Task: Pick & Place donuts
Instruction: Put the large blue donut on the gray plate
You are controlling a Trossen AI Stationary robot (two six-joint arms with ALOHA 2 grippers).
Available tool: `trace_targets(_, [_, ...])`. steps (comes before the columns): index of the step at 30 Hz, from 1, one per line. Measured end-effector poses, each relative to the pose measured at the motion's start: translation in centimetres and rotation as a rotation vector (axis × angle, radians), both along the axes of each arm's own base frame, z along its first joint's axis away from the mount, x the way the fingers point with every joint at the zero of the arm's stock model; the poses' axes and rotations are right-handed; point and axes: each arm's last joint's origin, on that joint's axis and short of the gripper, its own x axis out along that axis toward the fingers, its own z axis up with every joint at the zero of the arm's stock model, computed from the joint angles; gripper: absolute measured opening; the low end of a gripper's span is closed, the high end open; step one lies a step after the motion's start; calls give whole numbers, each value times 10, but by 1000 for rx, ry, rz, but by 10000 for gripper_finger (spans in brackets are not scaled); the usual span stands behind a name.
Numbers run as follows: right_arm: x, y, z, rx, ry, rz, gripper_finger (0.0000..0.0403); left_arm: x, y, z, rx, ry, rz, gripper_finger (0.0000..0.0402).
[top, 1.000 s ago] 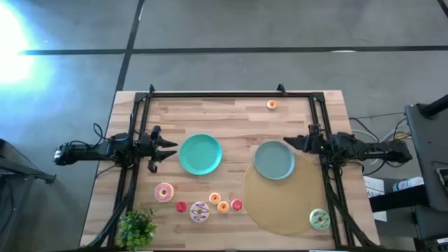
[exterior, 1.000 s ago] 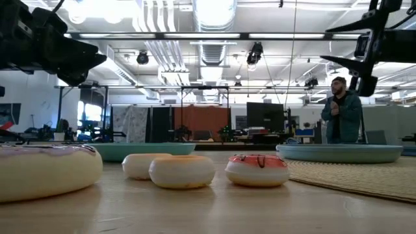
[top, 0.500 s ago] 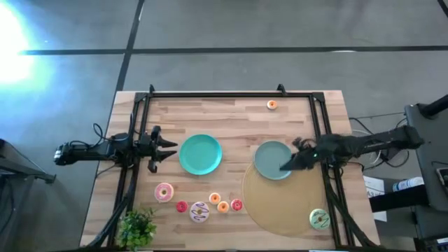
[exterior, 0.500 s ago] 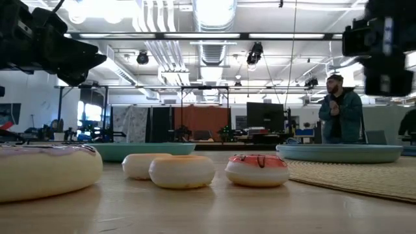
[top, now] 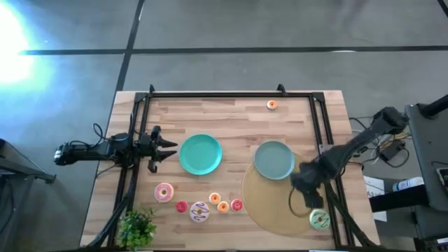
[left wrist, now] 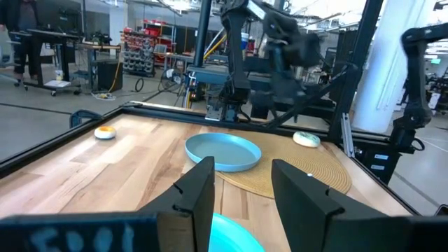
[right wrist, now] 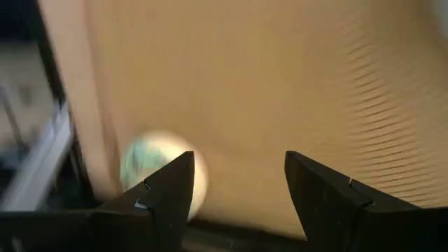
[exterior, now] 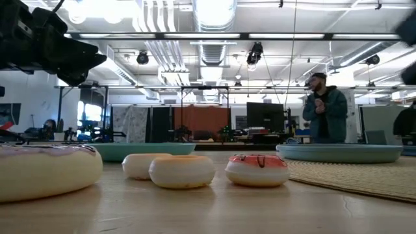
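Observation:
The green donut point(top: 319, 220) lies on the round tan mat point(top: 269, 203) near the table's near right corner; it shows blurred in the right wrist view point(right wrist: 150, 171). My right gripper point(top: 302, 201) hangs open above the mat, just left of that donut and pointing down point(right wrist: 238, 164). The pink donut point(top: 164, 192), the white purple-streaked donut point(top: 199, 211) and several tiny red and orange ones point(top: 223, 206) lie near the near edge. One orange donut point(top: 271, 105) sits by the far edge. My left gripper point(top: 164, 147) waits open, left of the teal plate point(top: 201, 155).
A grey-blue plate point(top: 274, 160) sits partly on the mat's far side. A leafy plant point(top: 136, 227) stands at the near left corner. A dark frame point(top: 231, 94) borders the table. A person point(exterior: 323, 114) stands in the room beyond.
My right gripper has swung from the right side of the grey-blue plate toward the near edge, out over the tan mat and toward the green donut, tipping to point downward. No donut has moved.

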Motion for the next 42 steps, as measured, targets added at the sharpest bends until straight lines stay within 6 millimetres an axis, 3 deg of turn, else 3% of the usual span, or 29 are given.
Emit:
trace_targets(5, [-2, 36, -17, -33, 153, 184, 215, 0, 0, 0, 0, 0, 0, 117])
trace_targets(10, [-3, 65, -6, -121, 13, 279, 215, 0, 0, 0, 0, 0, 0, 117])
trace_targets(15, [-21, 81, 0, -145, -45, 361, 223, 0, 0, 0, 0, 0, 0, 117])
trace_targets(22, [-39, 86, -10, -159, -24, 378, 273, 0, 0, 0, 0, 0, 0, 117])
trace_targets(28, [-47, 76, -28, -211, 31, 330, 300, 0, 0, 0, 0, 0, 0, 117])
trace_targets(36, [-43, 83, -33, -127, -39, 316, 288, 0, 0, 0, 0, 0, 1, 117])
trace_targets(42, [-45, 79, -40, -157, -34, 269, 265, 0, 0, 0, 0, 0, 1, 117])
